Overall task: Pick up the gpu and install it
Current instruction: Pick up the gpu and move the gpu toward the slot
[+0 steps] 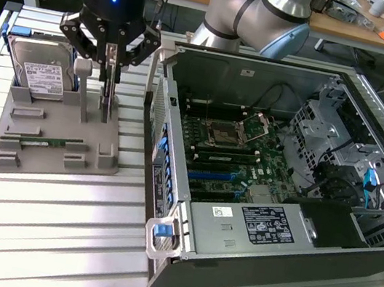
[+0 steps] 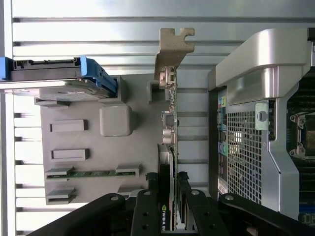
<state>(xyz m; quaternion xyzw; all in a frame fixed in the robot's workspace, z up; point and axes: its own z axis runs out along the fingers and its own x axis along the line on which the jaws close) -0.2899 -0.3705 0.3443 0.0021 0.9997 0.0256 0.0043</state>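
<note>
Spanning the scene was a slatted aluminium worktop (image 1: pixel 53 223). On it, toward the exterior view's right, sat a big open black-and-silver PC case (image 1: pixel 266 270), lid off so the green mobo (image 1: pixel 229 142) lay exposed from above. The grey-and-blue robot arm (image 1: pixel 265 16) reached over the case's far wall to the exterior view's left, w/ its black gripper (image 1: pixel 109 70) pointing straight down over a flat grey plastic parts tray (image 1: pixel 42 155).

The tray's slots held each part on edge, prob. for easy access from above. A silver boxy hard drive w/ white label (image 1: pixel 41 78) leaned at the back, and a slim green memory stick (image 1: pixel 41 140) stood on edge near the front.

The gpu (image 2: pixel 170 123), a thin dark card w/ a long silver end bracket (image 2: pixel 172 49), stood upright in its slot on the tray, just beside the case. The fingers (image 2: pixel 183 184) were drawn in narrow on both faces of the card, apparently clamping it, not yet lifted clear.
</note>
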